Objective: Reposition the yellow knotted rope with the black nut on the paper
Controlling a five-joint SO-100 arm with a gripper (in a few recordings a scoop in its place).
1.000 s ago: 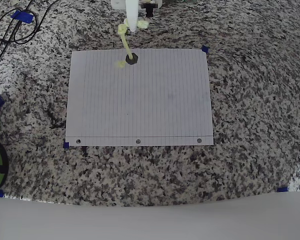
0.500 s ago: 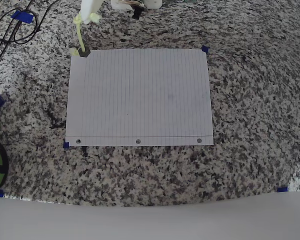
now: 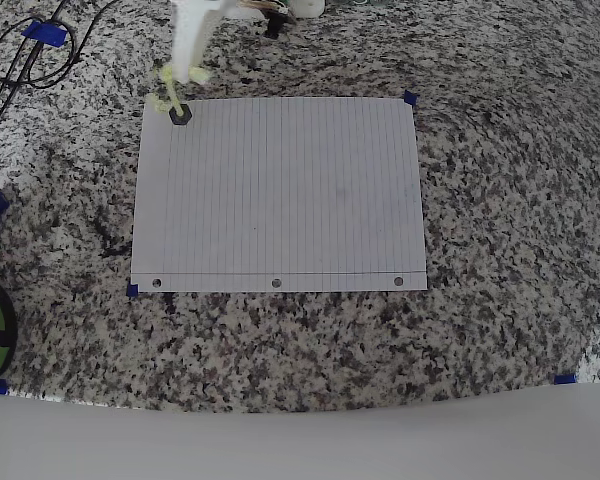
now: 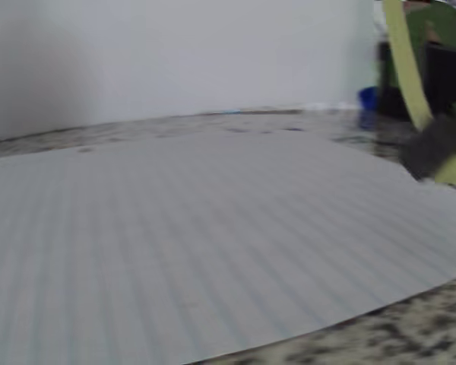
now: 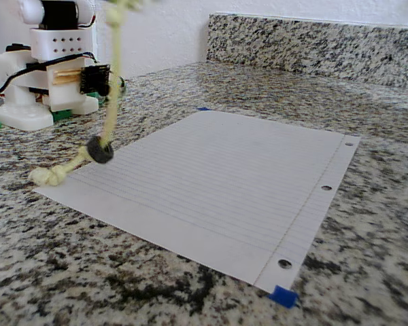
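One yellow knotted rope [image 3: 170,92] was seen hanging taut from above, its upper end pinched in the gripper [image 3: 187,72] and its lower knot trailing on the granite counter [image 3: 500,200] just off the paper [image 3: 280,190]. In the overhead view the black nut [image 3: 179,114], threaded on the rope, lay at the paper's 11 o'clock corner, just inside the edge; in the fixed view the nut [image 5: 100,150] was seen at that corner with the end knot [image 5: 49,175] resting beyond it on the stone.

The task was judged to be under way but unfinished: the rope had been lifted and was being carried, yet most of it hung in the air and only the part by the nut lay on the sheet's corner. A spot well inside the paper remained to be reached, and the rope lowered and let go.

The white fingers were judged clenched on the rope's upper part, since the rope was held up by them; how wide the jaws stood could not be made out.
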